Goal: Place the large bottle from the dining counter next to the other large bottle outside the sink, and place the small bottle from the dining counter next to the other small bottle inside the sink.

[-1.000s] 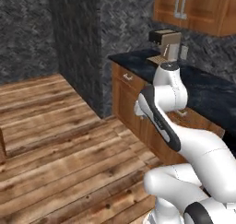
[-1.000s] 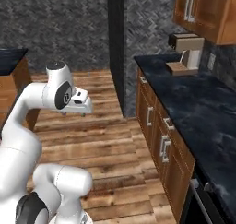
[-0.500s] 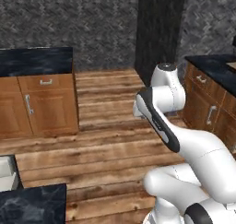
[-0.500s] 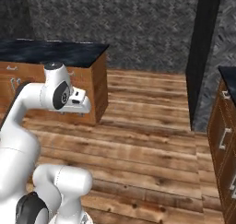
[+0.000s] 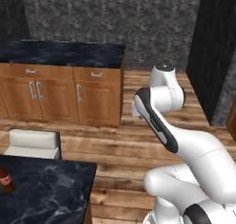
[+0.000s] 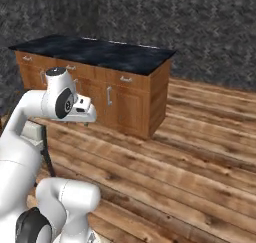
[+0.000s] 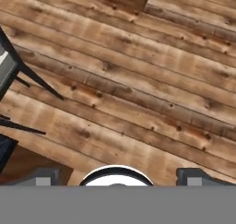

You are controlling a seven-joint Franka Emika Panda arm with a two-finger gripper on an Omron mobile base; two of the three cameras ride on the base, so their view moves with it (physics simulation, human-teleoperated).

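**Entry: base in transit, nothing yet picked up**

Step, as judged: approach to the dining desk (image 5: pixel 50 191); no bottle collected yet.
Hand (image 7: pixel 117 178): fingers spread wide, empty, pointing down at the wooden floor (image 7: pixel 138 80).
Task item: one bottle (image 5: pixel 4 180), red-labelled, upright near the desk's far edge; large or small cannot be told.
Next move calls for: closing on that desk and reaching down over the bottle.
Room: open floor ahead; a chair (image 5: pixel 34 144) just beyond the desk; a cabinet island (image 6: pixel 100 82) further off.
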